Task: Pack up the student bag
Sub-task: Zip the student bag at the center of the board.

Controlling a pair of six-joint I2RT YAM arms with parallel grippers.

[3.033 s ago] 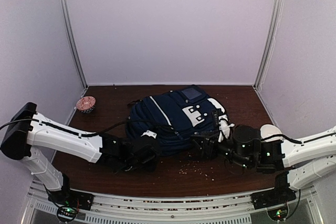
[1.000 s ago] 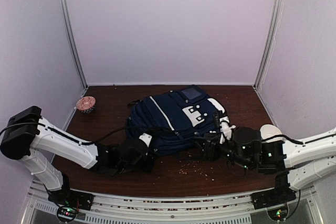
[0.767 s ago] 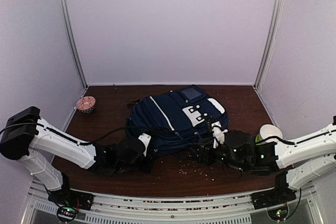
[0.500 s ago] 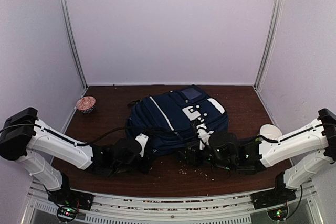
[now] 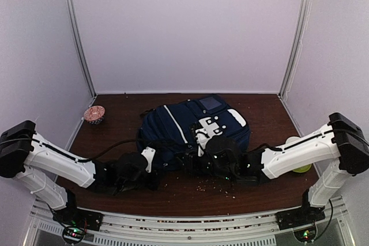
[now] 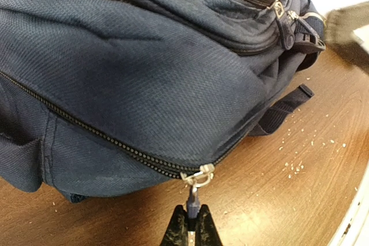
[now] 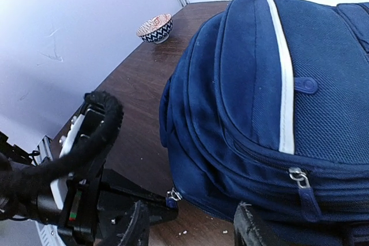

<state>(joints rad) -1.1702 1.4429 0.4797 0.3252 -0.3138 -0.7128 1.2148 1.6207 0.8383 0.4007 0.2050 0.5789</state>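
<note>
The navy student bag (image 5: 190, 124) lies flat at the middle of a dark wooden table (image 5: 265, 110), white stripe up, with both arms reaching in low against its near edge. At the near-left corner of the bag the left gripper (image 6: 192, 223) is pressed together on a small zip pull (image 6: 193, 203), which hangs from a silver slider (image 6: 198, 176) at the end of the bag's lowest zip line. The right gripper (image 7: 191, 218) sits just right of that spot with its fingers (image 7: 137, 223) half open, at the bag's near edge; whether they touch the fabric cannot be told.

Around the bag there is little else. A patterned bowl (image 5: 94, 114) stands well off to the bag's left, against the side wall. A white-and-green cup (image 5: 295, 142) stands to the bag's right, half hidden behind the right arm (image 5: 291, 154). Pale crumbs (image 5: 216, 186) are scattered on the wood just in front of the bag, between the two grippers and the table's near edge. A dark strap (image 6: 286, 106) pokes out from under the bag's near side and rests on the table. The left arm (image 7: 86, 154) with its cable lies close along the bag's left flank — right in the right wrist camera's view.
</note>
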